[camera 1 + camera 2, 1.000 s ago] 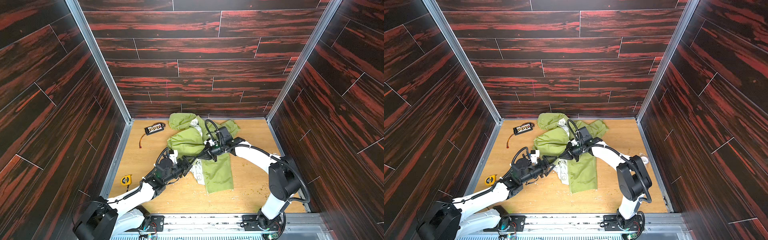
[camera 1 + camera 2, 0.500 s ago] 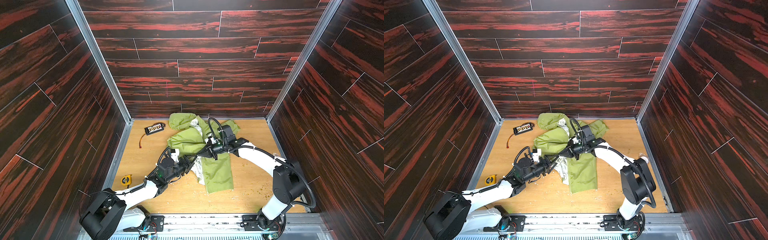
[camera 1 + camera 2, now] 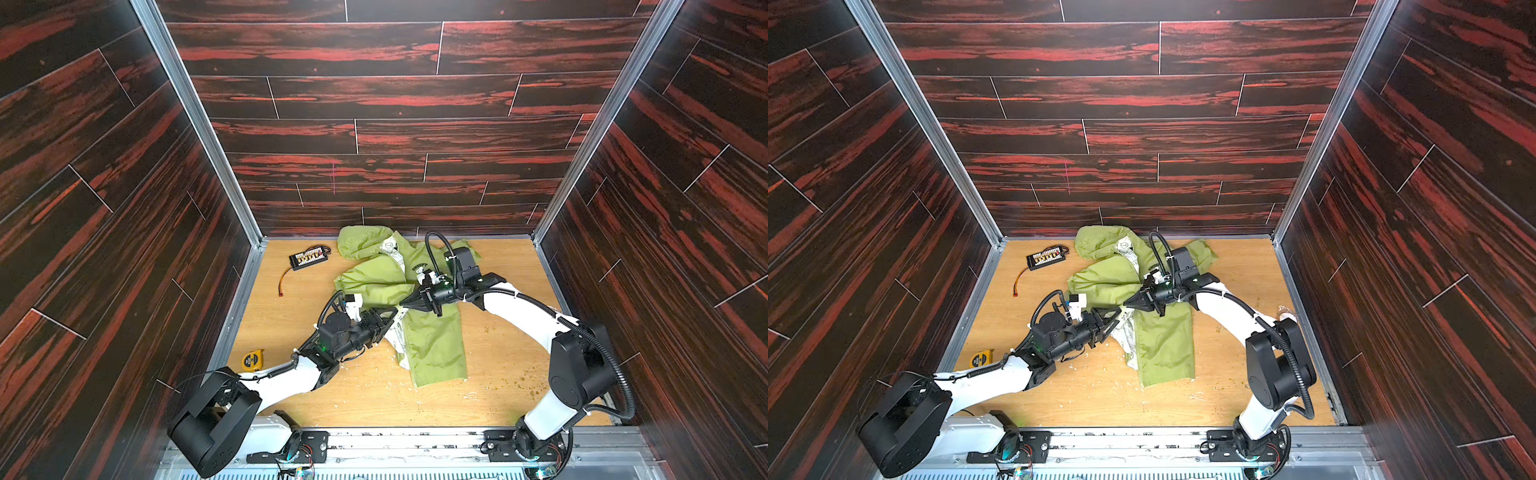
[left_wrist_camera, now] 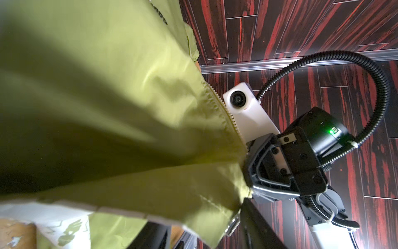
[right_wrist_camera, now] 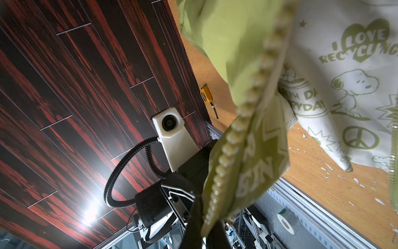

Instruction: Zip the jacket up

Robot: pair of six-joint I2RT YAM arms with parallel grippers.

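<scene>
While holding right gripper [image 3: 402, 306] pinched shut on the toothed front edge of the jacket [image 3: 434, 349], keep that edge taut. Noted left gripper [image 3: 387, 324] jaws part-spread astride the hem corner beside metal zipper fitting [image 4: 231, 226]; align squarely before clamping. Jacket crumpled on table [image 3: 374, 399], hood [image 3: 361, 243] at far end.

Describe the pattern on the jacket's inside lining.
White lining with green cartoon prints and slogans; clearest in the right wrist view.

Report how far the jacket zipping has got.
Done: the right tool is shut on the front edge of the jacket, beside its zipper. In hand: the left tool, jaws apart, sits at the fabric next to it. Left: the front lies open with the lining showing, so joining the halves and all the zipping remain.
</scene>
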